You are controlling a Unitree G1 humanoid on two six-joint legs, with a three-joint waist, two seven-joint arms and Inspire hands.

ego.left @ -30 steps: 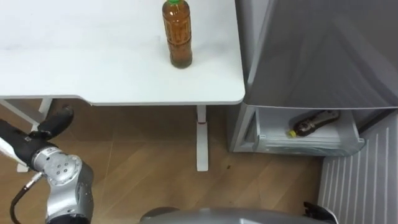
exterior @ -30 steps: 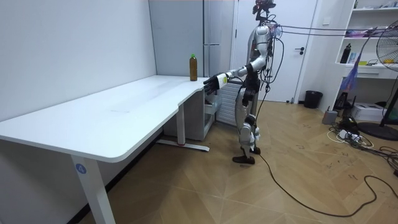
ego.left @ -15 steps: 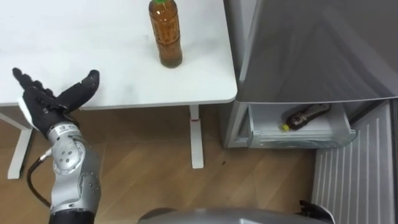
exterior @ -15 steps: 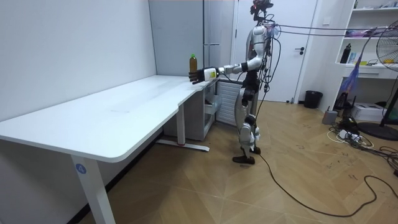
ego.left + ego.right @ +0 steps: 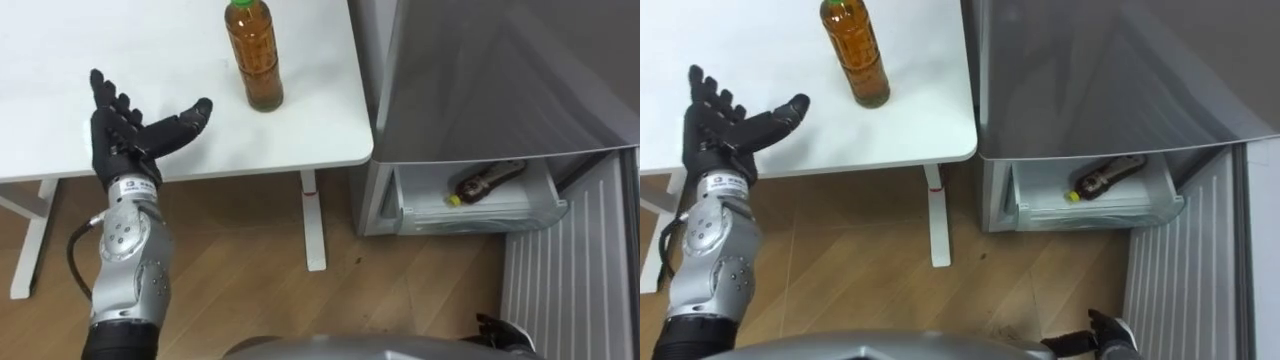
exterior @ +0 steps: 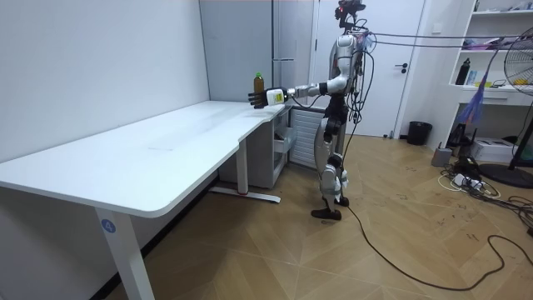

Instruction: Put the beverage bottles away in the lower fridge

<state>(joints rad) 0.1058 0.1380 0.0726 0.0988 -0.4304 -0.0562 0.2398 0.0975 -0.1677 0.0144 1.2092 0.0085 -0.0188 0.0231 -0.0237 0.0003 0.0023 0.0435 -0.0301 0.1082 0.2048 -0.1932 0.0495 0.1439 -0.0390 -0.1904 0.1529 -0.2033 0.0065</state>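
Left eye view: left hand (image 5: pixel 128 130) spread wide, empty, over the table (image 5: pixel 300 135), apart from the bottle (image 5: pixel 253 58).

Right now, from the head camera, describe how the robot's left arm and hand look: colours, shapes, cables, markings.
The left hand is black, with a white printed band at the wrist. Its forearm is a rounded silver shell bearing a round plate with small holes. A dark cable loops beside it. The right hand is dark too.

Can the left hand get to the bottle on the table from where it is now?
Probably yes: the left hand is open over the table, to the left of the bottle, and nothing stands between them.
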